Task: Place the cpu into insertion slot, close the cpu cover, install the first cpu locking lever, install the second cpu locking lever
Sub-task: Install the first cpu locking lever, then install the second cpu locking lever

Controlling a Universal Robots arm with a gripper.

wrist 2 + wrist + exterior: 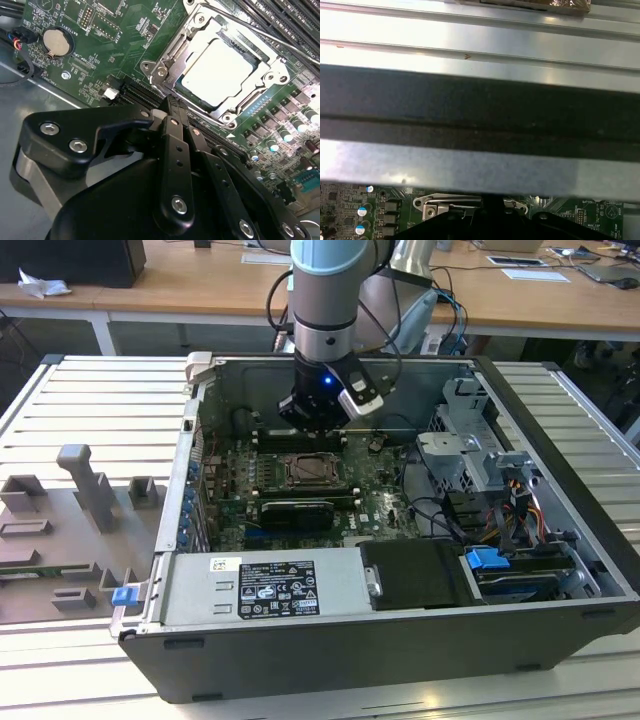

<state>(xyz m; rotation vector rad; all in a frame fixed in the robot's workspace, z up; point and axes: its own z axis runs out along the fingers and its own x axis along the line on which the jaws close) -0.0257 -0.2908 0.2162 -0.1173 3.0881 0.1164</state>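
Observation:
The cpu (220,72) lies flat in the insertion slot (311,472) on the green motherboard, pale face up. The cpu cover (250,97) lies down around it as a silvery frame. A thin metal lever rod (280,41) runs along one side of the socket; whether it is latched I cannot tell. My gripper (167,102) is shut with nothing in it, its black tips right at the corner of the socket frame. In the exterior view the gripper (315,425) hangs just behind the socket, inside the open computer case. The first wrist view catches an edge of the socket's metal (450,205).
Long black memory slots (300,508) flank the socket. A coin battery (56,41) sits on the board. The power supply (265,590) fills the case front, and the drive cage (470,445) and cables (500,510) sit at the exterior view's right. Grey fixtures (85,490) stand outside the case.

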